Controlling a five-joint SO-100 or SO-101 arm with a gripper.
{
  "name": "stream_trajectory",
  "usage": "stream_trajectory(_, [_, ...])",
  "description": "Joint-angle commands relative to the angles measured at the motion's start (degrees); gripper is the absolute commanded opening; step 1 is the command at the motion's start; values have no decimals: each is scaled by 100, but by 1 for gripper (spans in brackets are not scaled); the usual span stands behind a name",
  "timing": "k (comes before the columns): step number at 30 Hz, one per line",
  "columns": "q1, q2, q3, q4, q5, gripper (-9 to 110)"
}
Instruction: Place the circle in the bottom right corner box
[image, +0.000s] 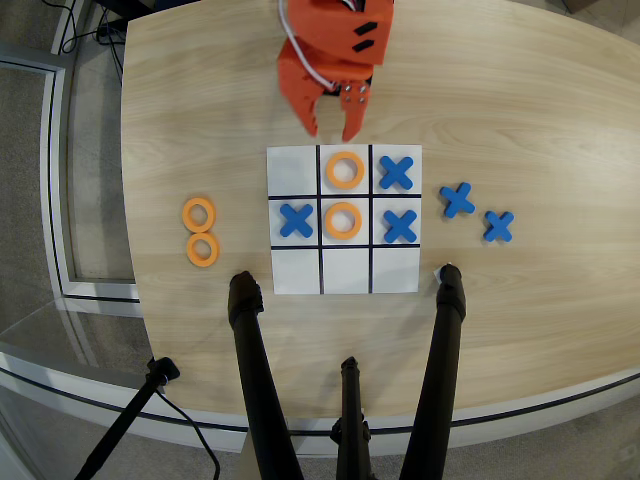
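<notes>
A pale wood-grain table (520, 120) with a rounded edge fills most of the overhead view, its surface smooth and streaked with fine lines. Three black tripod legs (262, 390) rise across its near edge, matte and tubular. At the top, the orange plastic arm (335, 40) reaches down over the table; its gripper (331, 128) hangs just above the board's top edge with the two pointed fingers spread apart and nothing between them.

The white square board (345, 282) lies flat in the middle, ruled by black lines into nine cells. The bottom right corner box (395, 270) is bare white, as are the other two cells of the bottom row and the top left cell.

Blue X-shaped pieces (397, 173) sit in the top right, middle left and middle right cells; two more blue crosses (458, 200) lie on the wood right of the board, apart from each other.

One flat orange circle (345, 170) with a round hole fills the top middle cell, another ring (343, 221) the centre cell. Two spare rings (198, 214) lie on the table well left of the board, one just below the other, nearly touching
</notes>
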Motion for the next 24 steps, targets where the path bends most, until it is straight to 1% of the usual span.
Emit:
stream_trajectory(1, [396,-1670,-1081,-729,53,13])
stream_trajectory(5, [984,-3199,-1714,-1995,0,13])
stream_trajectory(7, [1283,-3797,-2021,-2435,-97,13])
stream_trajectory(15, [2373,-6100,-3735,-2918,-483,13])
stream_trajectory(24, [2777,-7541,-4386,-3164,-659,13])
